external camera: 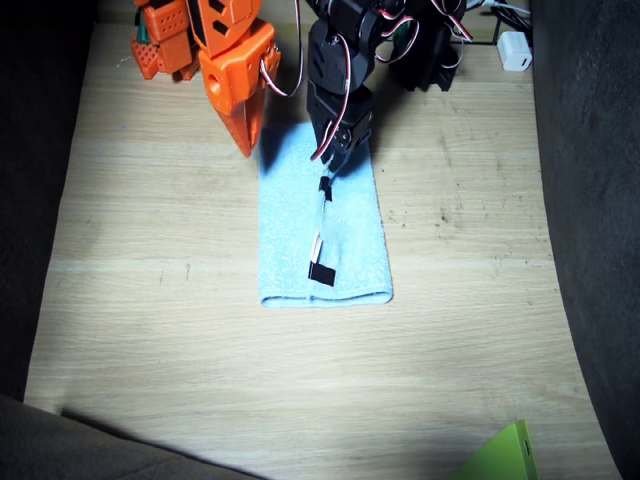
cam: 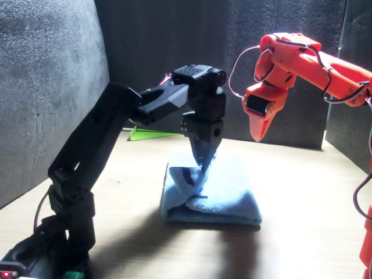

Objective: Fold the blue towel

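While pinching blue towel [cam: 218, 192]: left gripper [cam: 204, 164].

A pale wooden table [external camera: 150, 330] sits between dark grey foam walls [cam: 52, 87]. A white plug-like block [external camera: 516, 50] lies at the table's far right corner, while a bright green flat object [external camera: 505, 455] pokes in at the near right edge.

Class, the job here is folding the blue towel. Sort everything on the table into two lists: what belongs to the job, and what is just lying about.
Belongs to the job:
- blue towel
- left pincer, black, on the towel
- right pincer, orange, beside it

Lying about:
- white charger
- green object
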Action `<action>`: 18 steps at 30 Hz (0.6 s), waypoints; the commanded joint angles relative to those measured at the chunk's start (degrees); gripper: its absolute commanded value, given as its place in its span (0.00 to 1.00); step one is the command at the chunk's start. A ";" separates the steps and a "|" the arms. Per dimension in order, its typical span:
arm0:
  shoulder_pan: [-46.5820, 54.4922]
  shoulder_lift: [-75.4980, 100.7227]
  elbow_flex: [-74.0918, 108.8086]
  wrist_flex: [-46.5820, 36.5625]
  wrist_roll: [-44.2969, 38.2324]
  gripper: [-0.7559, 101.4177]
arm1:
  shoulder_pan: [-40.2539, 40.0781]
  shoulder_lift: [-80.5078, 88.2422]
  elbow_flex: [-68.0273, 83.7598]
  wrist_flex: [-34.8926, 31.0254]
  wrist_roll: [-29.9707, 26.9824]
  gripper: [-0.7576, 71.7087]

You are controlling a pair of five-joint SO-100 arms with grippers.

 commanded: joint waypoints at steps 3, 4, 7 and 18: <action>2.72 3.43 -3.43 1.49 0.44 0.17 | -2.37 3.52 2.81 -1.14 0.62 0.19; 2.72 4.31 -2.99 1.49 0.53 0.17 | -2.64 3.52 2.90 -1.14 0.70 0.19; 2.64 8.35 -0.79 1.58 1.23 0.16 | -2.99 3.87 2.90 -1.05 0.70 0.20; 10.20 31.38 31.82 -6.42 3.16 0.01 | -7.82 5.63 2.99 -1.23 0.97 0.18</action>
